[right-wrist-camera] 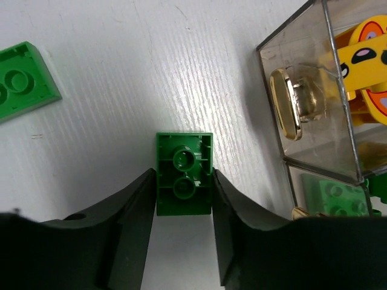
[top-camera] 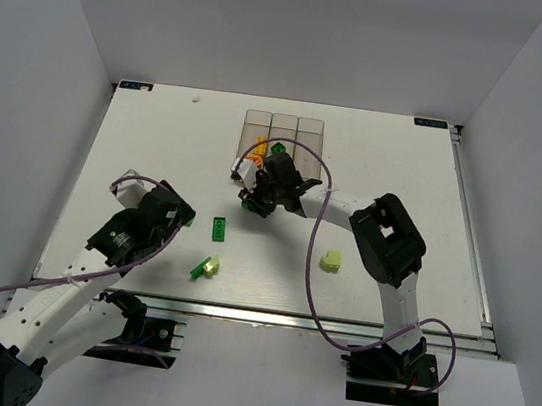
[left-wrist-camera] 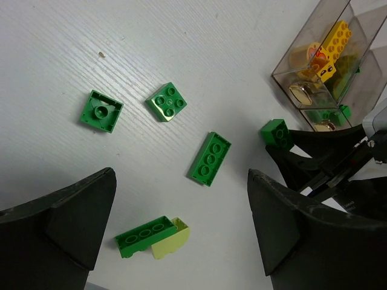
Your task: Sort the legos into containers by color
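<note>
My right gripper point(right-wrist-camera: 183, 179) is shut on a dark green brick point(right-wrist-camera: 184, 181), underside towards the camera, low over the table just in front of the clear containers point(right-wrist-camera: 302, 151). That brick also shows in the left wrist view point(left-wrist-camera: 277, 133). The containers point(top-camera: 281, 129) hold orange bricks point(left-wrist-camera: 332, 45) in one bin and a green brick point(right-wrist-camera: 329, 193) in the neighbouring bin. My left gripper point(left-wrist-camera: 181, 232) is open and empty above a long green brick point(left-wrist-camera: 144, 237) that touches a pale yellow-green brick point(left-wrist-camera: 170, 241). Three more green bricks point(left-wrist-camera: 210, 158) point(left-wrist-camera: 167, 101) point(left-wrist-camera: 100, 110) lie loose.
A pale yellow-green brick point(top-camera: 330, 261) lies alone near the right arm's elbow. Another green brick point(right-wrist-camera: 18, 78) lies left of the right gripper. Grey walls enclose the white table point(top-camera: 405, 182) on three sides.
</note>
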Controlling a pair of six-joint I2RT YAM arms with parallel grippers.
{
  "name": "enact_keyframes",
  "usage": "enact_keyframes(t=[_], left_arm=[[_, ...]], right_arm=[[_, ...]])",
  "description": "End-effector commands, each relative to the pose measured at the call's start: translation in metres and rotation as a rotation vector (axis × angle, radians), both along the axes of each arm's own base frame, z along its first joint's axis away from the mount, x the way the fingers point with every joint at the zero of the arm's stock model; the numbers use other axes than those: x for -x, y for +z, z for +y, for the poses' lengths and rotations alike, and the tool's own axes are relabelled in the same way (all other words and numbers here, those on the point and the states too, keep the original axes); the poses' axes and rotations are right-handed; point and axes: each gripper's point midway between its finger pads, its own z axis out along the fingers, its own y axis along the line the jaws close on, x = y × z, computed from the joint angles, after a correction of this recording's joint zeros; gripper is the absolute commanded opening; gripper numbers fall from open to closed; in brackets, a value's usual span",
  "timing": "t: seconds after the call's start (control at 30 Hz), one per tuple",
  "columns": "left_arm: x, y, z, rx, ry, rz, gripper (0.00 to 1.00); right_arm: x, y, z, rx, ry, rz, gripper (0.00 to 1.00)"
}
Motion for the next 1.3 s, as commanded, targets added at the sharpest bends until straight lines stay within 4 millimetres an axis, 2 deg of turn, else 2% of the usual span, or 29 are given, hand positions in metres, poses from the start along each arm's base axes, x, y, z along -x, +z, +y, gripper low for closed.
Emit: enact_keyframes(t=[0.0, 0.1, 0.13, 0.2, 0.3, 0.4, 0.43, 0.5, 0.57, 0.7, 0.8, 1.03, 1.13, 1.27], left_arm=[[0.001, -0.002, 0.002, 0.008, 0.019, -0.001, 0.98], [0.000, -0.005, 0.001, 0.018, 0.020, 0.002, 0.98], [0.000, -0.006, 0.000, 0.022, 0.022, 0.003, 0.98], [0.001, -0.009, -0.001, 0.026, 0.021, 0.010, 0.98], [0.001, -0.012, -0.001, 0.029, 0.023, 0.013, 0.98], [0.001, -0.014, 0.000, 0.027, 0.031, 0.014, 0.98], [0.000, -0.014, 0.000, 0.033, 0.039, 0.011, 0.98], [-0.001, -0.014, 0.002, 0.037, 0.058, 0.007, 0.98], [-0.001, -0.015, 0.003, 0.053, 0.087, 0.004, 0.98], [-0.003, -0.014, 0.004, 0.067, 0.125, 0.005, 0.98], [-0.006, -0.012, 0.002, 0.078, 0.127, 0.005, 0.98], [-0.010, -0.014, -0.005, 0.110, 0.106, 0.018, 0.97], [-0.013, -0.013, -0.006, 0.118, 0.099, 0.014, 0.93], [-0.014, -0.015, -0.008, 0.134, 0.090, 0.025, 0.88]], right_arm=[[0.000, 0.004, 0.009, -0.054, 0.045, -0.003, 0.44], [0.006, 0.008, 0.013, -0.071, 0.084, 0.015, 0.32], [0.007, 0.012, 0.014, -0.084, 0.101, 0.028, 0.24], [0.012, 0.018, 0.014, -0.092, 0.120, 0.054, 0.16], [0.018, 0.041, 0.019, -0.138, 0.158, 0.098, 0.00], [0.025, 0.076, 0.025, -0.214, 0.198, 0.127, 0.00], [0.030, 0.096, 0.026, -0.250, 0.223, 0.116, 0.00], [0.031, 0.116, 0.029, -0.291, 0.236, 0.091, 0.00], [0.027, 0.139, 0.030, -0.328, 0.207, 0.071, 0.00], [0.001, 0.162, 0.022, -0.372, 0.079, 0.065, 0.00], [-0.025, 0.167, 0.008, -0.381, -0.036, 0.076, 0.00], [-0.084, 0.152, -0.033, -0.353, -0.250, 0.105, 0.00], [-0.099, 0.137, -0.043, -0.329, -0.297, 0.108, 0.00], [-0.109, 0.122, -0.045, -0.299, -0.312, 0.110, 0.00]])
